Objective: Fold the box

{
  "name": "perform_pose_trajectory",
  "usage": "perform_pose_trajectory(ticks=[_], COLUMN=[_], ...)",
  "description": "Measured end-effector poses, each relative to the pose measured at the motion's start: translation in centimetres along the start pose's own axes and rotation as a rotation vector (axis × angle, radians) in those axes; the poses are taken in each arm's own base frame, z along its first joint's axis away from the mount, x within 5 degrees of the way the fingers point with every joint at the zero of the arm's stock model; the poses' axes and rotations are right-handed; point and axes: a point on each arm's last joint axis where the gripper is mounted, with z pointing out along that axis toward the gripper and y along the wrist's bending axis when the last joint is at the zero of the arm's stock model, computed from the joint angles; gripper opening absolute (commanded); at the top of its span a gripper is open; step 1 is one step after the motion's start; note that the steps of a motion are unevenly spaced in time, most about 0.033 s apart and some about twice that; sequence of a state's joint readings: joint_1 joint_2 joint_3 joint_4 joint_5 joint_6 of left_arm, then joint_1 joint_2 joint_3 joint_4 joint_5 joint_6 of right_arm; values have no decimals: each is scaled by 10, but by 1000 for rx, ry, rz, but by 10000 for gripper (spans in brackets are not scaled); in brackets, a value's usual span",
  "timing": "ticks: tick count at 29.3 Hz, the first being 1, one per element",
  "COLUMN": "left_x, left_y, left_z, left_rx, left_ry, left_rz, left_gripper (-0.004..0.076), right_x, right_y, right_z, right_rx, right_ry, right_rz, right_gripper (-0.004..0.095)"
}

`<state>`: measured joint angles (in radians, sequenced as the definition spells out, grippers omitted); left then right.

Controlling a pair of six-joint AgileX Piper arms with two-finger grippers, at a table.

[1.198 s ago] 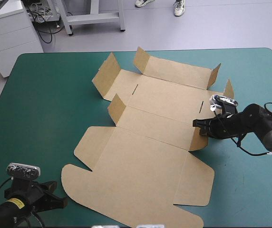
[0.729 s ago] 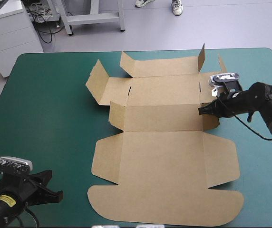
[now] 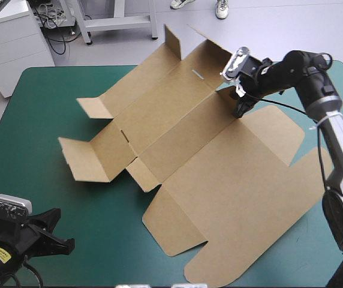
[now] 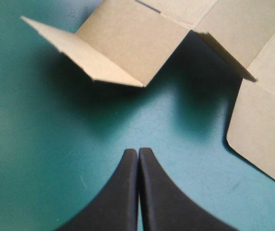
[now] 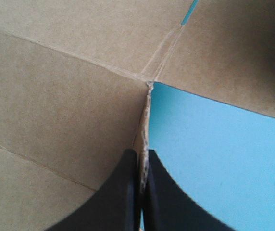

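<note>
At the near left corner, the left claw (image 4: 138,150) hangs over the teal-green tabletop (image 3: 45,102), closed tight and holding nothing. The flat brown cut-board box (image 3: 219,162) lies slantwise across the middle, its far flaps raised. At the box's far right, the right claw (image 5: 142,153) pinches a flap's edge.

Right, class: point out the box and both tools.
box (image 3: 237,180): high view, its large flat panel.
left tool (image 4: 138,151): left wrist view, between its shut fingertips.
right tool (image 5: 140,153): right wrist view, between fingertips pinching the box edge.
</note>
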<state>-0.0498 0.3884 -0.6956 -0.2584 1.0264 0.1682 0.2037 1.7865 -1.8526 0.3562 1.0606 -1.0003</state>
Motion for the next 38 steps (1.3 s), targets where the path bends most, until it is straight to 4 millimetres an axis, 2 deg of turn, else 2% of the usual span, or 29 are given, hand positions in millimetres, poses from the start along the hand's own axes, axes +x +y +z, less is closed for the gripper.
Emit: perform_pose_trajectory(ticks=[1, 5, 11, 24, 32, 34, 36, 38], left_x=[0, 0, -1, 0, 0, 0, 0, 0], left_y=[0, 0, 0, 0, 0, 0, 0, 0], left_z=[0, -1, -1, -1, -1, -1, -1, -1], left_rx=[0, 0, 0, 0, 1, 1, 1, 1], left_ry=[-1, -2, -3, 0, 1, 1, 1, 1], left_rz=[0, 1, 1, 1, 1, 0, 0, 0], left_gripper=[-32, -32, -32, -32, -32, -32, -32, -32], right_x=[-12, -31, -44, -55, -53, -51, -49, -48], right_y=[5, 19, 33, 42, 57, 57, 58, 58], right_z=[11, 32, 45, 47, 89, 95, 100, 102], right_rx=[-11, -33, -42, -95, -174, -182, -191, -195], right_ry=[0, 33, 20, -89, -53, -43, -32, -29], right_rz=[-65, -230, -416, -381, -389, -387, -387, -383], right_gripper=[-24, -24, -24, -24, -21, 7, 85, 232])
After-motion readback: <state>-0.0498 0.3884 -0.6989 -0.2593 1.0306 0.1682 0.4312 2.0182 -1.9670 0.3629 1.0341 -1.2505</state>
